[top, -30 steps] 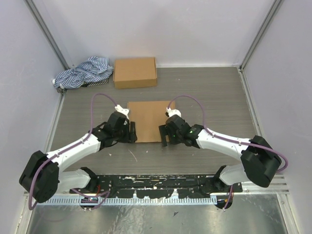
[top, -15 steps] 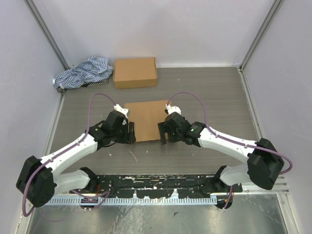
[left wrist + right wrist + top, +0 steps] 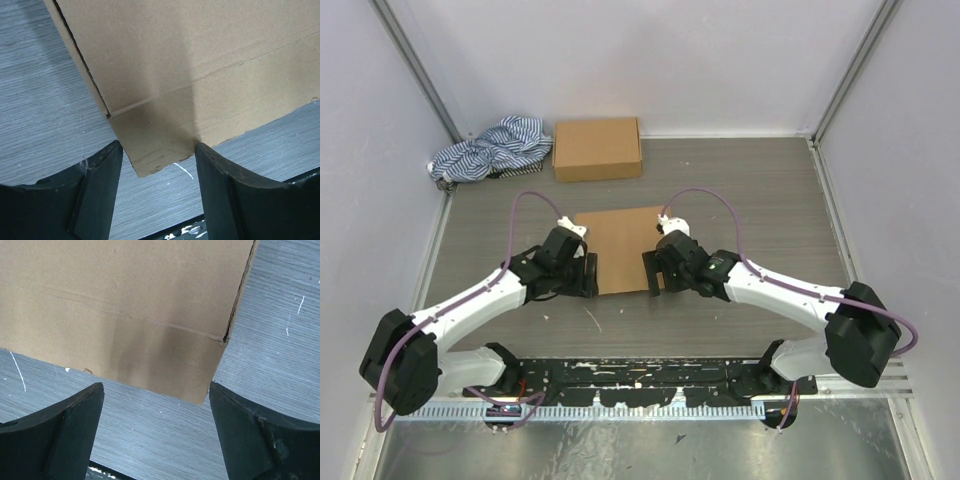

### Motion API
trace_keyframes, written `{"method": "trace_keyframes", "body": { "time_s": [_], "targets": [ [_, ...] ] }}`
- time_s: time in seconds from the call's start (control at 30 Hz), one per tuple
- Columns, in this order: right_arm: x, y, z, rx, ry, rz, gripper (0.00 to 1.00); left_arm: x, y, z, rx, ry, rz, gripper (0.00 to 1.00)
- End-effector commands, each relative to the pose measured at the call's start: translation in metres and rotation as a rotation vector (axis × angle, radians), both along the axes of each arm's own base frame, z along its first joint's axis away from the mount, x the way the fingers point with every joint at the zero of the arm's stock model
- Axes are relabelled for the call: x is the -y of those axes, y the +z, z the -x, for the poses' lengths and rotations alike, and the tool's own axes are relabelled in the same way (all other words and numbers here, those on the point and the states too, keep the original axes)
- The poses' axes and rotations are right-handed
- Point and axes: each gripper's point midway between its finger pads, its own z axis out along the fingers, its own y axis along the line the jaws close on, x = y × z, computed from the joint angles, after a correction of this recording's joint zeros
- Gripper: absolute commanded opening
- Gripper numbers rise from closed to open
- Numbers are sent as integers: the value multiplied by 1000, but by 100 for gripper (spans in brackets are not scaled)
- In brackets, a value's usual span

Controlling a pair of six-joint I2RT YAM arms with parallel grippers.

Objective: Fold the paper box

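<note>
— What's different from a second ago?

— In the top view the flat paper box [image 3: 620, 245] has slid a little toward the left of the frame and now lies slightly askew on the table [image 3: 760, 200]. The right gripper [image 3: 651, 270] has hardly shifted. The left gripper [image 3: 591, 275] has hardly moved.

— And the jaws?

— The right is spread wide and the left only partly, both clamping nothing. In the left wrist view, the left gripper [image 3: 159, 147] has the sheet's near corner flap lying between its fingers [image 3: 97, 175]. One fingertip sits right at the cardboard's edge; I cannot tell whether it touches.

— The right one?

— The right gripper [image 3: 156, 387] straddles the other near corner [image 3: 125, 300], with its fingers [image 3: 245, 425] clear of the cardboard.

— Where is the box overall?

— In the centre of the frame, flat between the two grippers. A closed cardboard box [image 3: 597, 148] and a striped cloth [image 3: 490, 148] sit side by side at upper left.
</note>
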Motion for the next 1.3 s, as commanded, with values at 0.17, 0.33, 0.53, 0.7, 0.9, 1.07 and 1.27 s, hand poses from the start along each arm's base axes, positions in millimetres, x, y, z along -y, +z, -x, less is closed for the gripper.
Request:
{"method": "trace_keyframes", "body": {
  "time_s": [0.17,0.33,0.53,0.7,0.9,1.07,1.27],
  "targets": [
    [-7,-6,-15,49,-31,4,90,8,1,-9,18,-4,9,67],
    [-3,-19,-19,46,-58,38,87,1,0,-17,46,26,-30,66],
    [0,-37,-26,52,-84,86,69,-5,-14,-31,76,81,-82,62],
    [2,-38,-28,54,-95,106,58,-12,-22,-41,128,137,-112,57],
    [2,0,-14,57,-45,52,66,-13,-2,-39,172,143,-78,56],
    [-8,66,-18,147,6,-48,83,-24,23,-30,191,165,-77,56],
    [-50,127,-100,248,39,-92,19,-15,27,-15,145,127,-10,7]
  ]
}}
